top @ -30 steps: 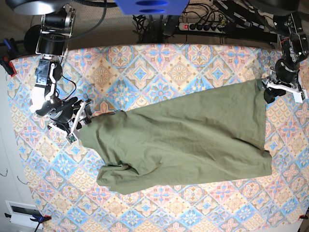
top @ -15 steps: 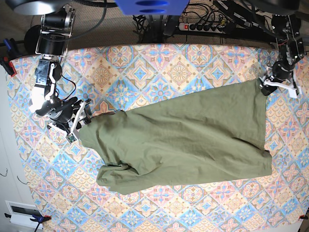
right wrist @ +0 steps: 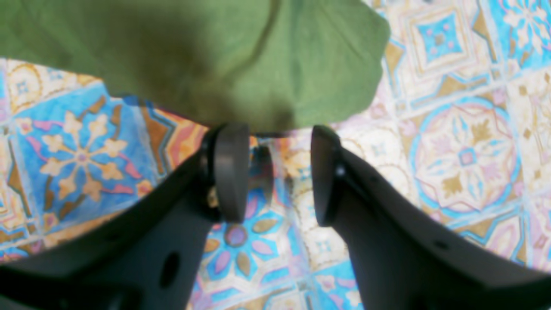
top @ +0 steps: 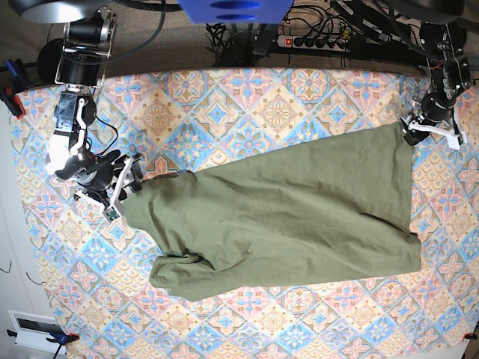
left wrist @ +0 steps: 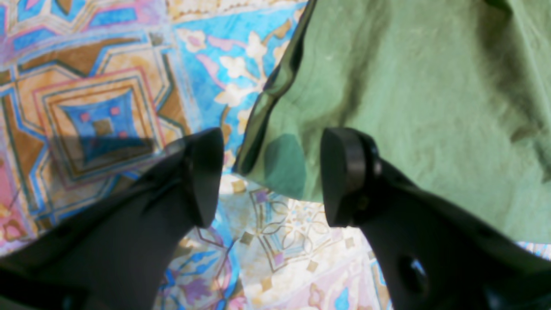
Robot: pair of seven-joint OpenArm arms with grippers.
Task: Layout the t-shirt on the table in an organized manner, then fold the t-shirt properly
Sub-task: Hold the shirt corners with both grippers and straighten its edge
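The olive-green t-shirt [top: 284, 217] lies spread but wrinkled across the patterned table [top: 224, 97], with a bunched fold at its lower left. My left gripper [top: 410, 133] hovers at the shirt's far right corner. In the left wrist view this gripper [left wrist: 273, 176] is open, and the shirt corner [left wrist: 387, 86] lies on the table under the gap between its fingers. My right gripper [top: 129, 188] sits at the shirt's left end. It is open [right wrist: 277, 172], with the shirt's edge [right wrist: 258, 64] just beyond the fingertips and only tablecloth between them.
A power strip [top: 314, 41] and cables run behind the table's back edge, below a blue object [top: 236, 9]. A red clamp [top: 11, 97] grips the table's left edge. A white box [top: 30, 329] sits off the lower left corner.
My left gripper has shifted slightly down and to the left, towards the shirt's corner. The right arm and the shirt have stayed put.
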